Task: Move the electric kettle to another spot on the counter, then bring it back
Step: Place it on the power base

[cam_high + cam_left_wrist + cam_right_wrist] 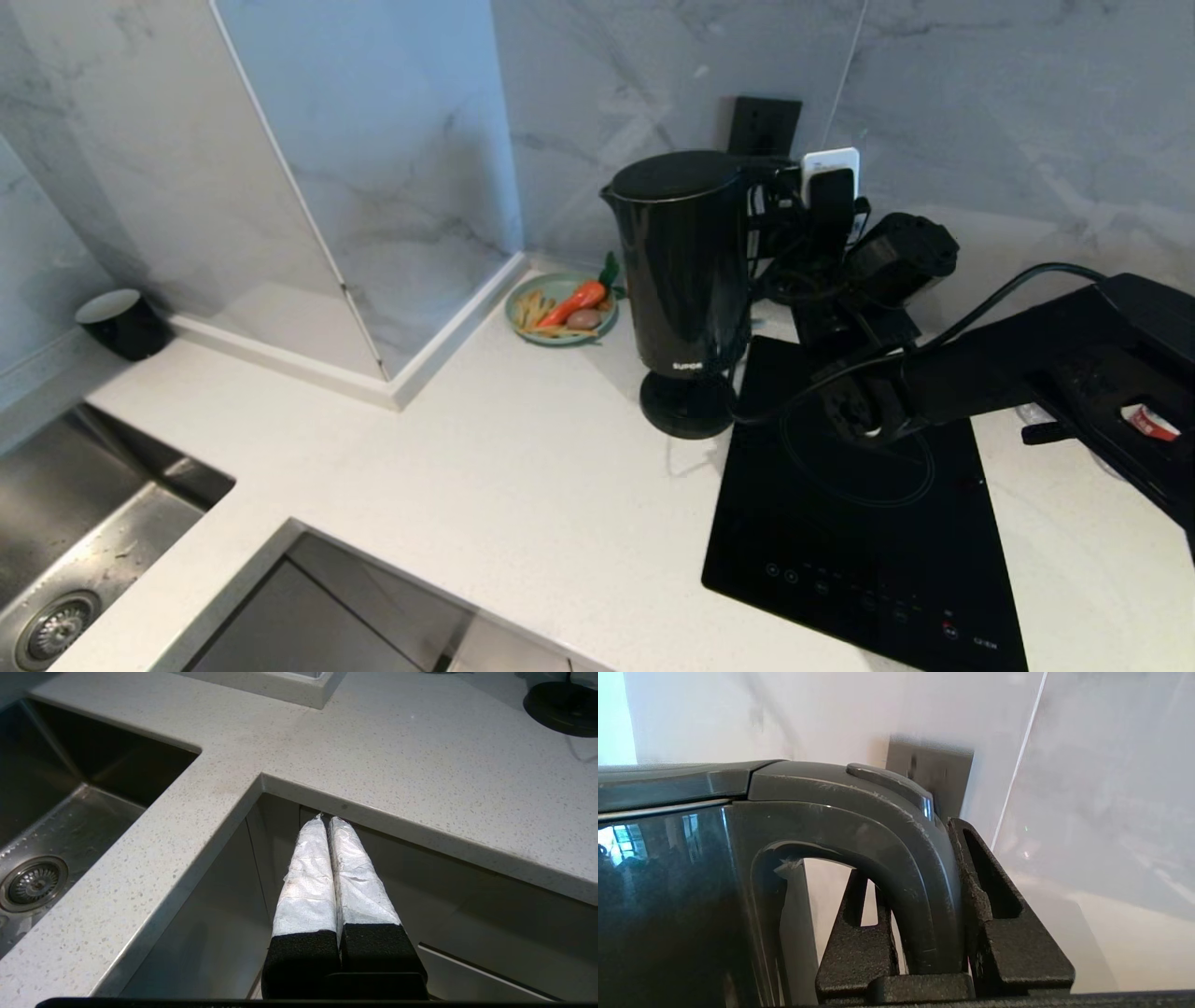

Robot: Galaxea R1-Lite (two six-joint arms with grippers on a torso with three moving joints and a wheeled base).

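The electric kettle (pixel 686 266), tall and glossy black with white lettering low on its side, stands upright at the back of the counter (pixel 523 467). It appears to hang just above its round power base (pixel 688 415), whose top (pixel 563 707) shows bare in the left wrist view. My right gripper (pixel 780 233) reaches in from the right and is shut on the kettle's loop handle (pixel 920 882), one finger inside the loop and one outside. My left gripper (pixel 327 819) is shut on nothing, low in front of the counter's edge (pixel 420 835), outside the head view.
A black glass cooktop (pixel 840 523) lies right of the power base, under my right arm. A green plate (pixel 519 325) of toy food sits behind the kettle's left. The wall socket (pixel 764 124) and plugs are close behind. A steel sink (pixel 75 523) and a black cup (pixel 121 322) are far left.
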